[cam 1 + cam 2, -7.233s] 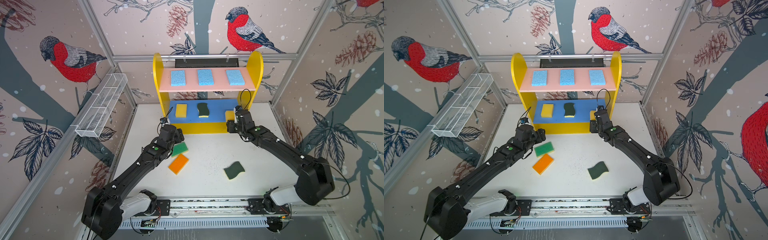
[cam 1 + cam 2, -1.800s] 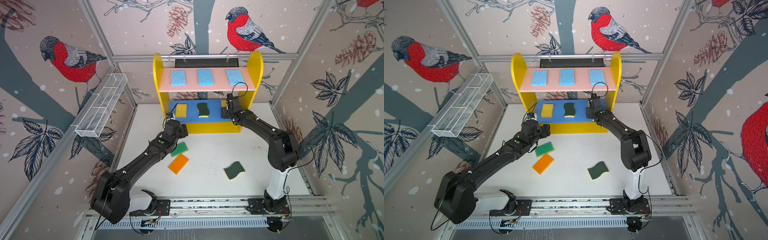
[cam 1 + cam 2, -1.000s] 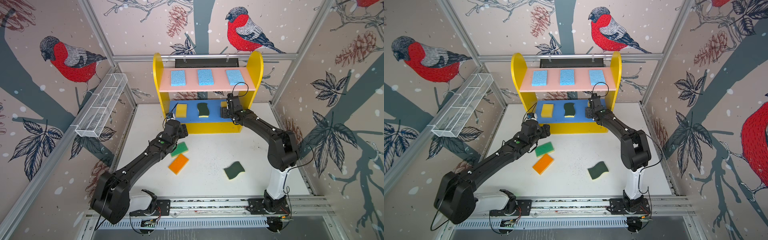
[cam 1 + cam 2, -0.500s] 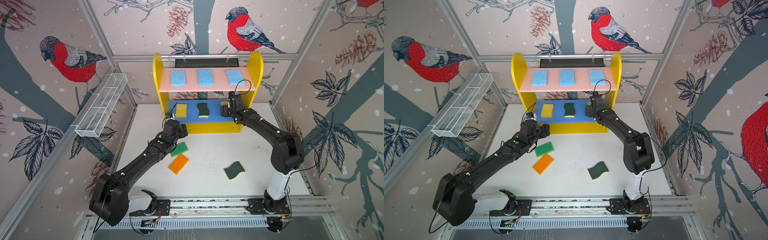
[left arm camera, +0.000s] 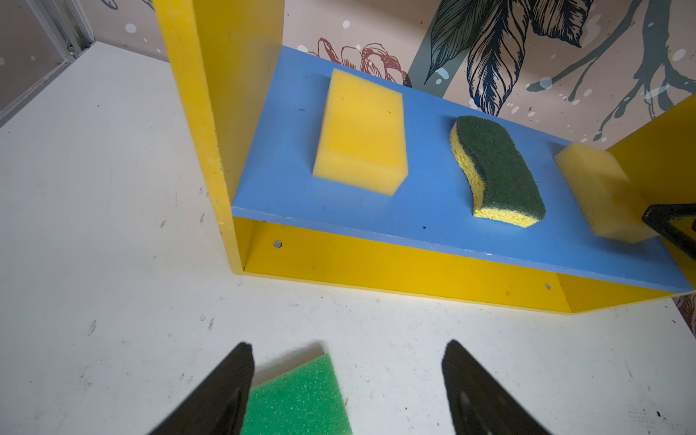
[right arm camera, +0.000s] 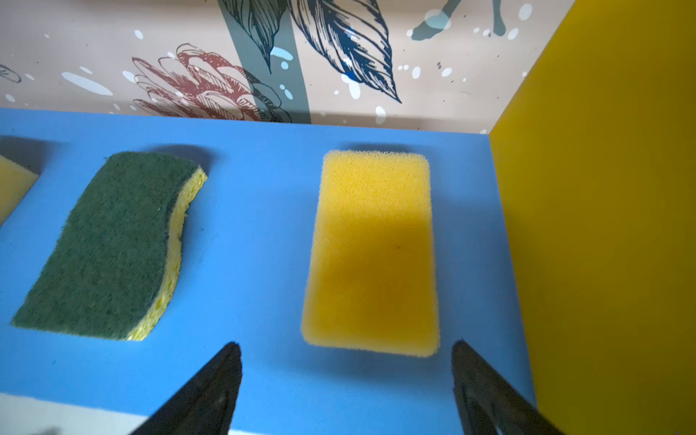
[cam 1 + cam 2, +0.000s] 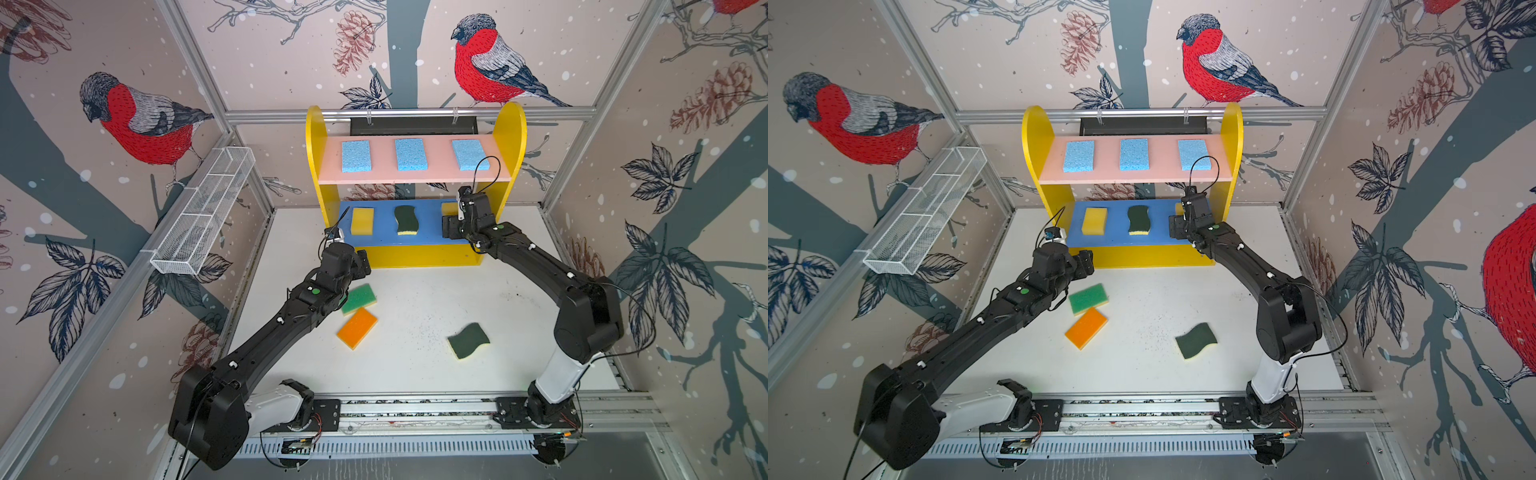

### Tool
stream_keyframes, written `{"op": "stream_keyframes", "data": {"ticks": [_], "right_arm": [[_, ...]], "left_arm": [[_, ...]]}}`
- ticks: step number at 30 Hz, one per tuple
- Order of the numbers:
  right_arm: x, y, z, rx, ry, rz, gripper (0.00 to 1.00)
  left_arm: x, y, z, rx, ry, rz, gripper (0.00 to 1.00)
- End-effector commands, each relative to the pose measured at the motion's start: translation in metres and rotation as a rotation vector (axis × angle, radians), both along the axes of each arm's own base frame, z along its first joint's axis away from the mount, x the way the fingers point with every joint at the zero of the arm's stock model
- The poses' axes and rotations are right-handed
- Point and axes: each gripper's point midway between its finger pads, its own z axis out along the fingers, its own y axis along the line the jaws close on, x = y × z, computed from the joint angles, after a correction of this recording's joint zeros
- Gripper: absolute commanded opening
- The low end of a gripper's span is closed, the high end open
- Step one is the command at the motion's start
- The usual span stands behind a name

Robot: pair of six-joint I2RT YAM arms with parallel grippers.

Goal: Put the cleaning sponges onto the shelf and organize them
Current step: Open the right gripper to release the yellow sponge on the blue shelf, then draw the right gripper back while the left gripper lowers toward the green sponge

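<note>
The shelf (image 7: 316, 166) stands at the back; three light-blue sponges (image 7: 410, 154) lie on its pink top board. On its blue middle board lie a yellow block (image 7: 362, 221), a wavy green scourer (image 7: 406, 220) and another yellow block (image 6: 373, 252). My right gripper (image 6: 345, 343) is open at that board's front edge, the second block lying free just past its fingertips. My left gripper (image 5: 347, 344) hangs open over the table, a corner of the green-topped sponge (image 5: 297, 399) beside one finger. An orange-topped sponge (image 7: 357, 328) and a wavy scourer (image 7: 468, 340) lie on the table.
A long white wire-mesh basket (image 7: 203, 216) hangs on the left wall. The shelf's yellow right side (image 6: 602, 226) stands close beside my right gripper. A metal rail (image 7: 415, 409) runs along the table's front edge, and patterned walls enclose the table.
Since the oldest frames my right gripper has carried the yellow block onto the blue board and let go of it. Over the last second it opened wider and drew back slightly. The left arm barely moved.
</note>
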Motion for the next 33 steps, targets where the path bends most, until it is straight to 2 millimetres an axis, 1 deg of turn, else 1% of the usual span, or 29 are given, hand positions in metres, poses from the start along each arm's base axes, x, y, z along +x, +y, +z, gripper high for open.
{"op": "stream_keyframes", "data": {"ticks": [1, 11, 14, 19, 26, 33], "right_arm": [[-0.010, 0.004, 0.007, 0.027, -0.008, 0.006, 0.88], [-0.054, 0.012, 0.015, 0.050, -0.023, 0.058, 0.90], [-0.066, 0.014, 0.018, 0.076, -0.029, 0.074, 0.91], [-0.083, 0.009, 0.018, 0.116, -0.029, 0.077, 0.93], [-0.105, 0.000, 0.013, 0.160, -0.017, 0.078, 0.94], [-0.120, -0.007, 0.009, 0.186, -0.013, 0.074, 0.96]], "left_arm": [[-0.006, 0.005, -0.005, 0.022, 0.018, 0.002, 0.80], [-0.028, 0.014, -0.024, 0.023, 0.074, 0.006, 0.80], [-0.035, 0.016, -0.034, 0.021, 0.102, 0.006, 0.80], [-0.045, 0.015, -0.055, 0.015, 0.191, -0.004, 0.80], [-0.057, 0.016, -0.076, 0.001, 0.245, -0.007, 0.80], [-0.071, 0.017, -0.101, -0.023, 0.319, 0.000, 0.79]]}}
